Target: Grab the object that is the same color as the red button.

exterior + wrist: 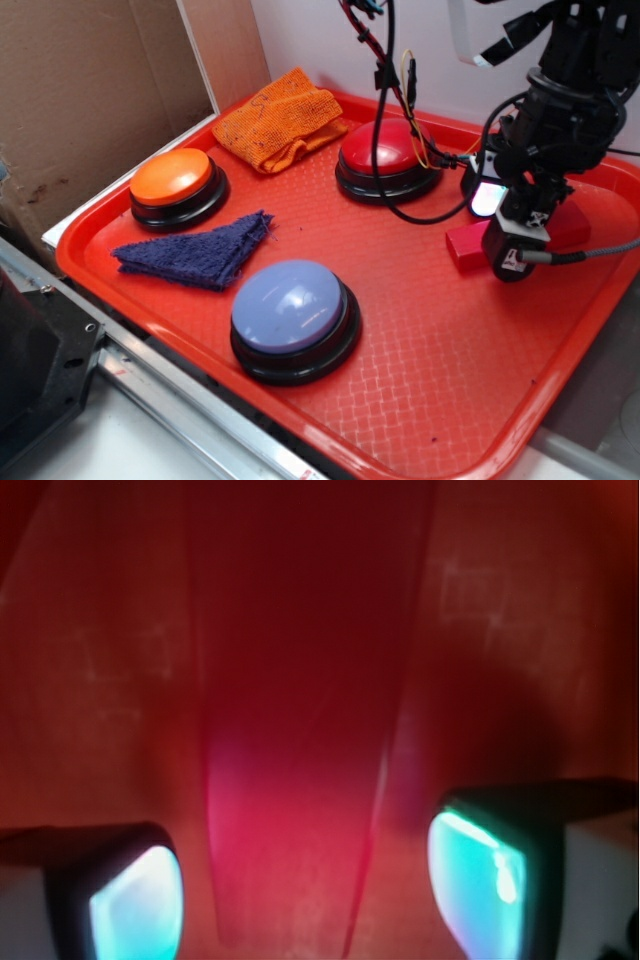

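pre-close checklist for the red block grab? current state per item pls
1. Target is the red block, same color as the red button: ok.
2. End effector down at the block: ok.
3. Block lies between the fingers, one on each side, wrist view: ok.
4. Fingers open, gaps beside the block: ok.
5. Fingers low enough to grip its sides: cannot tell.
6. Cable clear of the tray: cannot tell.
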Robot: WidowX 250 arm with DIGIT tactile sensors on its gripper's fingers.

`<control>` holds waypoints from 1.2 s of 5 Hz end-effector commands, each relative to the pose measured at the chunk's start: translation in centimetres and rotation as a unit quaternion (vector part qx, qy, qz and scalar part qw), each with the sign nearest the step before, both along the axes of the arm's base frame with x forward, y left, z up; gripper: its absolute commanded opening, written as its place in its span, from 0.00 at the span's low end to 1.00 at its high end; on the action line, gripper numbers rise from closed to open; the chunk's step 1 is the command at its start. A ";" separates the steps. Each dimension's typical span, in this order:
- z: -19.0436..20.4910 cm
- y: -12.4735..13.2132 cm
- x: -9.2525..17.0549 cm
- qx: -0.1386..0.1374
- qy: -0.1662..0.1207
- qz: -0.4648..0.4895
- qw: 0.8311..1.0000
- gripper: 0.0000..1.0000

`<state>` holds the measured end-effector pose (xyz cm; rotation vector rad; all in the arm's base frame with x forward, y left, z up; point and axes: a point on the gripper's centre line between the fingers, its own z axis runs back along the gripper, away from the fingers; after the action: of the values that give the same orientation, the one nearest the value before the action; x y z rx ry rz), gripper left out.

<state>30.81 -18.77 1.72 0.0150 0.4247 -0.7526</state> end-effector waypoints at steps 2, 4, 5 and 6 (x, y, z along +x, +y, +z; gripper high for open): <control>0.6 -0.6 -0.1 0.026 -0.018 0.021 0.999 0.00; 5.5 0.4 -0.4 0.033 -0.048 0.097 0.994 0.00; 10.4 1.1 -1.5 -0.034 -0.085 0.218 0.972 0.00; 15.2 2.6 -3.0 -0.079 -0.115 0.269 0.953 0.00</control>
<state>28.74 -15.16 15.04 -0.1292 0.2086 -0.2288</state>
